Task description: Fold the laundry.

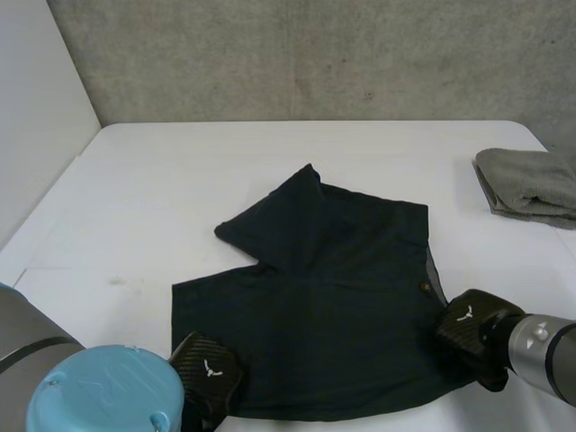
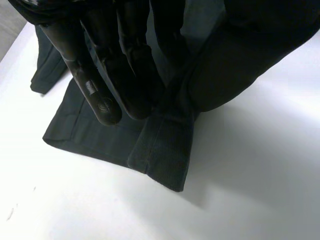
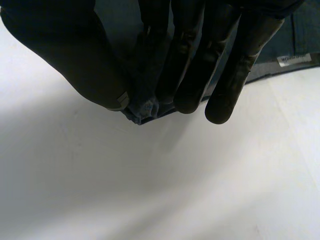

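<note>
Dark shorts lie mid-desk (image 1: 162, 180), barely folded, I judge; a folded grey cloth (image 1: 531, 184) sits aside. My left hand (image 1: 209, 369) pinches the shorts' near-left corner, my right hand (image 1: 468, 328) their near-right corner.

I have both arms low at the near edge. My left arm (image 1: 103, 391) ends in the left hand (image 1: 209, 367), its straight fingers (image 2: 100, 95) pressed toward the thumb (image 2: 240, 65), pinching the dark garment (image 1: 333, 297). My right arm (image 1: 544, 346) reaches in from the side. The right hand (image 1: 468, 326) nips a bunched corner between fingers (image 3: 225, 90) and thumb (image 3: 75, 65).
</note>
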Robot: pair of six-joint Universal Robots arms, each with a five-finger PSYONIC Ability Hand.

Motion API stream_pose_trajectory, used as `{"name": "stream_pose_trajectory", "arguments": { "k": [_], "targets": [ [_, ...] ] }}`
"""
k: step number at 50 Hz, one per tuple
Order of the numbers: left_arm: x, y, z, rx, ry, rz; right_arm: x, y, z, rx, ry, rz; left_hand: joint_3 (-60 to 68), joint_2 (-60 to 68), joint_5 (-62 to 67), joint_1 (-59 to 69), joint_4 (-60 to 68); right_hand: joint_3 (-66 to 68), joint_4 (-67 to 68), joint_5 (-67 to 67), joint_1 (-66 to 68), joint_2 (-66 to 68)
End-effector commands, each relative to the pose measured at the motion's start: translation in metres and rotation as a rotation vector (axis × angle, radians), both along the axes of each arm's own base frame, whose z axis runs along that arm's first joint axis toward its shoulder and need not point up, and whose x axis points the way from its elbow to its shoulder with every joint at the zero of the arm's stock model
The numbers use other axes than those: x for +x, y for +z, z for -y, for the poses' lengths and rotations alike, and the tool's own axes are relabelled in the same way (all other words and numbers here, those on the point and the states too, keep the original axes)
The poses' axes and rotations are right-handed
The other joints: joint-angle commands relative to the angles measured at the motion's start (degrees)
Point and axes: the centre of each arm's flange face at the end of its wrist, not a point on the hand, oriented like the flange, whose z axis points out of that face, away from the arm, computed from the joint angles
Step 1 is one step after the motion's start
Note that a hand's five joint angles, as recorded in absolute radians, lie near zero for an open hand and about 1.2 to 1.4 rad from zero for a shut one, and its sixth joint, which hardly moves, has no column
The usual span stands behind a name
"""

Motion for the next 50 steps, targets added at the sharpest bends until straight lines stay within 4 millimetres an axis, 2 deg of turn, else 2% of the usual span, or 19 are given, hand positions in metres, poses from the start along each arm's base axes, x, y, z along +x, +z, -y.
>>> {"name": "stream_pose_trajectory", "arguments": {
  "k": [1,2,3,6,9,10,13,14,17,18,21,22,26,30,34,38,45,50],
  "targets": [
    [-0.004,0.02,0.005,-0.034,0.006,-0.064,-0.011,0.006,-0.001,-0.032,-0.044,0.008,-13.4,-13.7,-12.4,-9.3,-13.8,11.7,11.9,13.6,24.4,12.8],
    [-0.004,0.022,0.007,-0.038,0.007,-0.068,-0.012,0.008,0.0,-0.042,-0.048,0.012,-31.5,-31.9,-30.5,-27.4,-31.9,11.7,11.9,13.6,24.4,12.8],
    [-0.005,0.024,0.009,-0.048,0.009,-0.074,-0.012,0.008,0.0,-0.048,-0.047,0.016,-58.3,-58.7,-57.3,-54.2,-58.7,11.7,11.9,13.6,24.4,12.8],
    [-0.008,0.032,0.022,-0.081,0.023,-0.084,-0.009,0.008,0.002,-0.068,-0.036,0.05,-57.9,-58.3,-56.9,-53.9,-58.3,11.7,11.9,13.6,24.4,12.8],
    [-0.008,0.045,0.056,-0.141,0.095,-0.128,-0.007,0.007,0.003,-0.077,-0.023,0.075,-58.3,-58.6,-57.3,-54.2,-58.7,11.7,11.9,13.6,24.4,12.8],
    [-0.006,0.052,0.079,-0.178,0.138,-0.17,-0.005,0.006,0.002,-0.077,-0.017,0.09,-57.3,-57.6,-56.3,-53.2,-57.7,11.7,11.9,13.6,24.4,12.8],
    [-0.003,0.058,0.113,-0.226,0.173,-0.236,-0.004,0.005,0.002,-0.08,-0.015,0.115,-56.7,-57.1,-55.8,-52.7,-57.1,11.7,11.9,13.6,24.4,12.8],
    [-0.004,0.059,0.13,-0.24,0.162,-0.273,-0.003,0.005,0.003,-0.079,-0.022,0.132,-55.6,-55.9,-54.6,-51.5,-56.0,11.7,11.9,13.6,24.4,12.8],
    [-0.009,0.048,0.153,-0.223,0.121,-0.307,-0.002,0.003,0.002,-0.076,-0.032,0.154,-52.9,-53.3,-51.9,-48.8,-53.3,11.7,11.9,13.6,24.4,12.8],
    [-0.012,0.041,0.168,-0.207,0.093,-0.327,-0.002,0.003,0.003,-0.081,-0.039,0.166,-51.9,-52.2,-50.9,-47.8,-52.3,11.7,11.9,13.6,24.4,12.8],
    [-0.016,0.032,0.189,-0.185,0.055,-0.357,-0.001,0.001,0.004,-0.09,-0.048,0.18,-49.8,-50.2,-48.9,-45.8,-50.3,11.7,11.9,13.6,24.4,12.8],
    [-0.016,0.025,0.205,-0.172,0.05,-0.365,-0.001,0.0,0.006,-0.102,-0.052,0.188,-48.3,-48.7,-47.4,-44.3,-48.7,11.7,11.9,13.6,24.4,12.8],
    [-0.018,0.002,0.232,-0.14,0.056,-0.364,0.0,-0.003,0.007,-0.121,-0.068,0.212,-46.1,-46.5,-45.2,-42.1,-46.5,11.7,11.9,13.6,24.4,12.8],
    [-0.025,-0.016,0.248,-0.128,0.048,-0.36,0.001,-0.006,0.008,-0.126,-0.096,0.25,-46.0,-46.3,-45.0,-41.9,-46.4,11.7,11.9,13.6,24.4,12.8],
    [-0.03,-0.026,0.261,-0.133,0.044,-0.364,0.001,-0.009,0.009,-0.132,-0.118,0.277,-45.3,-45.7,-44.3,-41.3,-45.7,11.7,11.9,13.6,24.4,12.8],
    [-0.037,-0.036,0.265,-0.122,0.021,-0.369,0.001,-0.01,0.01,-0.137,-0.125,0.284,-43.8,-44.2,-42.8,-39.7,-44.2,11.7,11.9,13.6,24.4,12.8],
    [-0.043,-0.038,0.267,-0.112,0.001,-0.398,0.0,-0.013,0.01,-0.145,-0.128,0.287,-34.4,-34.8,-33.4,-30.3,-34.8,11.7,11.9,13.6,24.4,12.8],
    [-0.046,-0.037,0.267,-0.109,0.001,-0.413,-0.001,-0.014,0.009,-0.144,-0.13,0.286,-33.9,-34.2,-32.9,-29.8,-34.3,11.7,11.9,13.6,24.4,12.8]
  ]
}}
